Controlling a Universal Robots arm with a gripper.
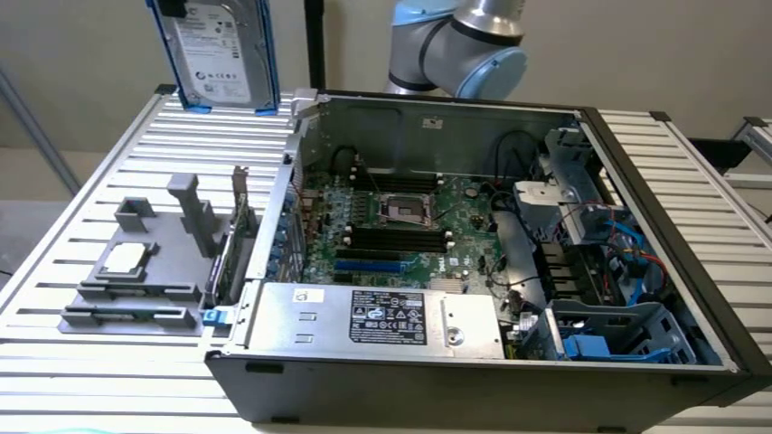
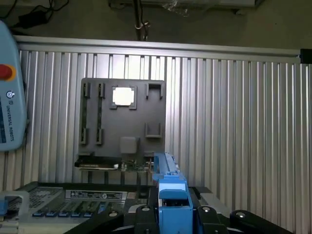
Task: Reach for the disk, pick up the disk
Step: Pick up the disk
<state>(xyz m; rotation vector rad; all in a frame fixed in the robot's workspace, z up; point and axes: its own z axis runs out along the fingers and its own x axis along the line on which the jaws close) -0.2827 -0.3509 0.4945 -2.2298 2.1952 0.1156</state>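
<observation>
A: What have you got around the bench?
B: You're working on a ribbed silver aluminium slat table (image 1: 85, 181). Behind it there's a plain beige wall (image 1: 72, 45) with a thin black vertical post (image 1: 315, 41) in front.
A: Floor?
B: Pale floor (image 1: 18, 235) at the exterior view's left. In the wrist view it's dark floor (image 2: 219, 19) past the table edge, with black cables (image 2: 29, 14) lying there. Light is even and soft.

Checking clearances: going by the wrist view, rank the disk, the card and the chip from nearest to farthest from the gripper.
1. Disk: clamped in the gripper.
2. Card: at the edge of the tray nearest the gripper.
3. Chip: farther out on the tray.
</observation>
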